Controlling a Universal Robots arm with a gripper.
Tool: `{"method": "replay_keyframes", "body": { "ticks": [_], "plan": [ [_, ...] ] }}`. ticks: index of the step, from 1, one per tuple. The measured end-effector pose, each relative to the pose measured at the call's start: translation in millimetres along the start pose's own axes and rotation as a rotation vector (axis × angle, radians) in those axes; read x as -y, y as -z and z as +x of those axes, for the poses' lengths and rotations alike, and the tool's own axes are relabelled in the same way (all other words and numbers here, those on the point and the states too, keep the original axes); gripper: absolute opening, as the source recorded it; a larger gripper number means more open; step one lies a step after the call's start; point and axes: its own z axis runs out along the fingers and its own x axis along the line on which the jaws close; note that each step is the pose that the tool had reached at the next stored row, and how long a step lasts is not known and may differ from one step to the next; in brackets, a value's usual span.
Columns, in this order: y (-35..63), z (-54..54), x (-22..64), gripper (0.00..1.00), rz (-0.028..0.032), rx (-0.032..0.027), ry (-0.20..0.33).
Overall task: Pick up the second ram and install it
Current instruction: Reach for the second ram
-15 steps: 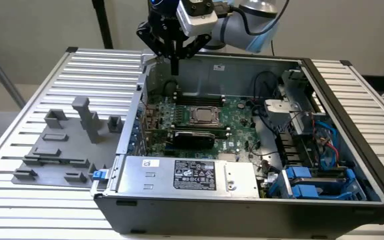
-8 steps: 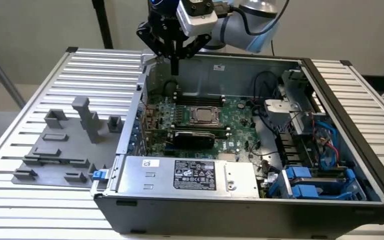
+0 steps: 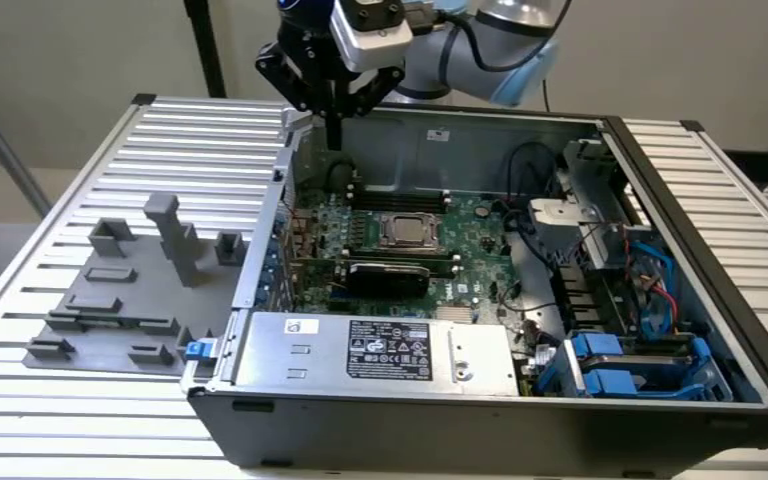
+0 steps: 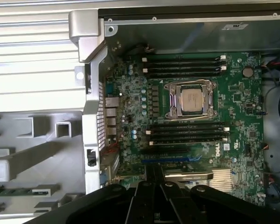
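A narrow green ram stick (image 4: 11,191) lies in the grey holder (image 4: 32,158) on the slatted table, outside the computer case. My gripper (image 3: 335,138) hangs high above the far corner of the open case (image 3: 398,410), on the exterior view's left. Its dark fingers (image 4: 154,179) are pressed together, shut, with nothing seen between them. Below the gripper (image 4: 154,169) lies the green motherboard (image 4: 130,107) with the CPU socket (image 4: 191,99). Long black ram slots (image 4: 183,66) run on one side of the socket and more slots (image 4: 186,133) on the other.
The grey holder (image 3: 124,290) with upright posts stands on the slatted table (image 3: 117,400) at the exterior view's left. Inside the case are a silver power supply (image 3: 371,350), black cables (image 3: 538,230) and blue drive brackets (image 3: 624,365). The case's metal wall (image 4: 94,107) separates holder and motherboard.
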Motion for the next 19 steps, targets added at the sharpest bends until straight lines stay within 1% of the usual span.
{"method": "replay_keyframes", "body": {
  "ticks": [19],
  "plan": [
    [-1.8,86.5,6.3,0.11,0.0004,-0.0052,0.0]
  ]
}}
